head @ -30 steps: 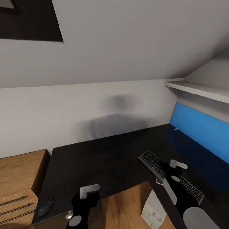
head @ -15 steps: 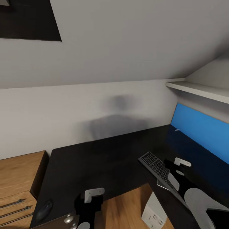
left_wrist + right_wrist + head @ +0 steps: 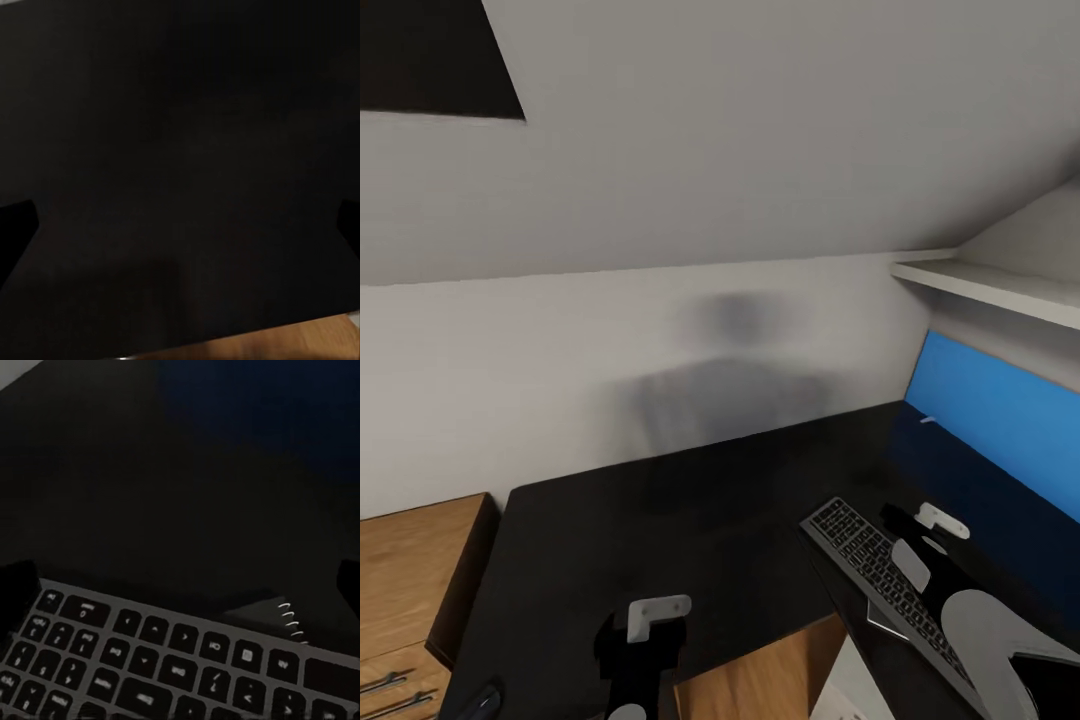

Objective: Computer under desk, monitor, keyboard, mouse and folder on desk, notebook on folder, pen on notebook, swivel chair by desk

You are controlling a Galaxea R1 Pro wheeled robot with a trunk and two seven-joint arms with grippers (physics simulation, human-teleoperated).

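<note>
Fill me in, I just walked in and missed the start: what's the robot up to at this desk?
It is tidying a workspace. Both arms reach over the black desk, and neither holds anything. The right gripper hovers above the keyboard, which lies on the desk's right wing beside the blue wall panel; a small spiral-bound corner shows at the keyboard's edge. The left gripper hangs over bare desktop. The mouse sits at the desk's near left corner. Both grippers' jaws are open.
</note>
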